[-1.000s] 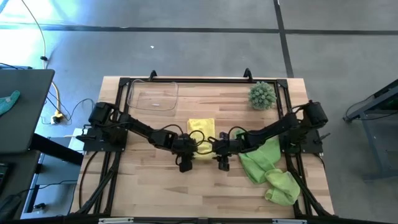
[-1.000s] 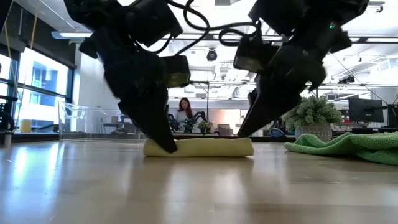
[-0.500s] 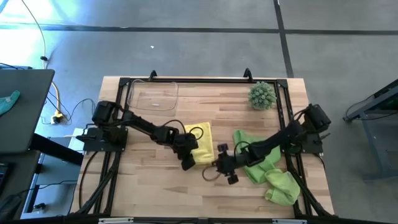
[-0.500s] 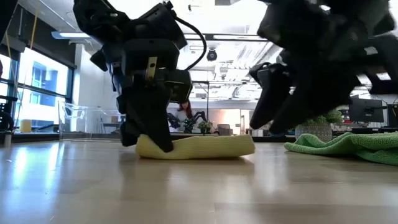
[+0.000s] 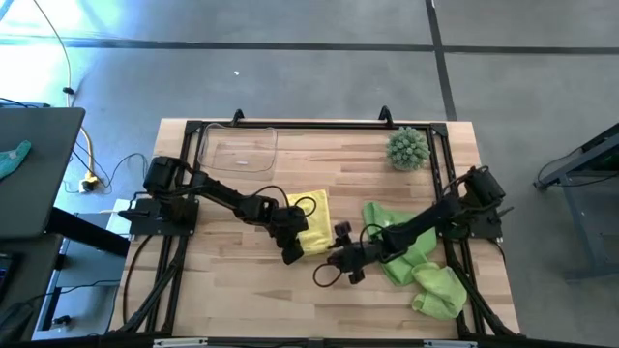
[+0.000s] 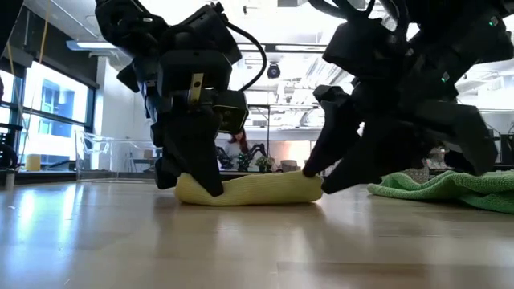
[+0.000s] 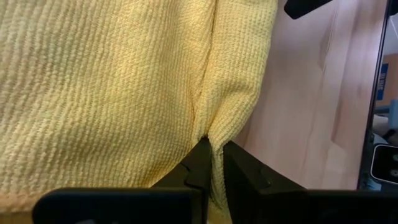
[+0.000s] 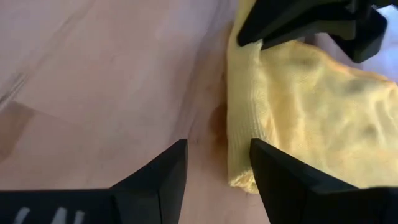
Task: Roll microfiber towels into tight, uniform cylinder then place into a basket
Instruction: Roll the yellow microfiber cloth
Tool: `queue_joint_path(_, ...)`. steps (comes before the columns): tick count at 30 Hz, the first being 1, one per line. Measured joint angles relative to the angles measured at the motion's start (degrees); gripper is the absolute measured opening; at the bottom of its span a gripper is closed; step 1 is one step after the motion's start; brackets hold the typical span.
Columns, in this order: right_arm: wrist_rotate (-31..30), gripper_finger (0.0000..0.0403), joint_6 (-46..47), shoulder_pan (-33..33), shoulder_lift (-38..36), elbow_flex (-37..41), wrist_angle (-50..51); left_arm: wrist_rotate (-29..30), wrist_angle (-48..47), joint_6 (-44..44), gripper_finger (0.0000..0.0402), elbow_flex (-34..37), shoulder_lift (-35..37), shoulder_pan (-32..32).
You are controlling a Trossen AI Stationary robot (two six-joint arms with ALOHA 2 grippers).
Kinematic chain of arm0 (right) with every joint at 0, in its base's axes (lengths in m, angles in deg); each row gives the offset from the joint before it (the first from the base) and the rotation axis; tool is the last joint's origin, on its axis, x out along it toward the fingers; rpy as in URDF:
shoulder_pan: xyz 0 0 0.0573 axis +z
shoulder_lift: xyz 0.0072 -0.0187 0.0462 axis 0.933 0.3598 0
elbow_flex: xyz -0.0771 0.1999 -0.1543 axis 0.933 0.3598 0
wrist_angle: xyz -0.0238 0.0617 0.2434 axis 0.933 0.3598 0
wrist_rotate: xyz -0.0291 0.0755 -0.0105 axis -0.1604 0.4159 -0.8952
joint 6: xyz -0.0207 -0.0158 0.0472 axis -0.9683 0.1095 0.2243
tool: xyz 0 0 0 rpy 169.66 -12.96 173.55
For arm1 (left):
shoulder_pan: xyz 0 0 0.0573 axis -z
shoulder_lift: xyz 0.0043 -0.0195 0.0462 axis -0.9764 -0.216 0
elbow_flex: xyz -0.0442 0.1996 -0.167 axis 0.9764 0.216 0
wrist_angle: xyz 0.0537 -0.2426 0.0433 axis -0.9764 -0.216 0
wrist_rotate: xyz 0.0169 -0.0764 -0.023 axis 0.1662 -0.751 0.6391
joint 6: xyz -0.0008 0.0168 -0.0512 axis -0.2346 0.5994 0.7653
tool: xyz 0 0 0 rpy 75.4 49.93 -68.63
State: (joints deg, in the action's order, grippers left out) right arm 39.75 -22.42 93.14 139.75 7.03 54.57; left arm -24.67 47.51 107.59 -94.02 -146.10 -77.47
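Yellow towel lies mid-table, its near corner pinched in the clamped left gripper. Right gripper hovers unclenched, empty, just beside its near edge; green towels lie rightward.

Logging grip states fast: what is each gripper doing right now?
Left gripper: shut on the yellow towel.
Right gripper: open, empty, beside that towel.
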Motion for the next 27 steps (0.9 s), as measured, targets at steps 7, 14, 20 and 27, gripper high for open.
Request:
queue_joint_path(7, 1.43, 0.0167, 0.28, -2.46, 0.0, -0.01, 0.41, 0.65, 0.23, 0.0, 0.0026, 0.0, 0.04, 0.0)
queue_joint_path(14, 3.45, 0.0167, 2.64, -4.78, 0.73, -0.03, 0.87, 1.13, 0.5, -0.1, 0.0026, -0.02, 0.05, 0.0)
queue_joint_path(20, 4.52, 0.0167, 5.38, -6.0, 2.68, -0.21, 0.23, 1.86, 0.76, -0.17, 0.0027, -0.02, 0.07, 0.0)
queue_joint_path(27, 6.39, 0.0156, 11.05, -7.18, 2.67, -0.29, 2.41, 3.84, 0.98, -3.49, 0.0068, -0.09, 0.19, 0.43)
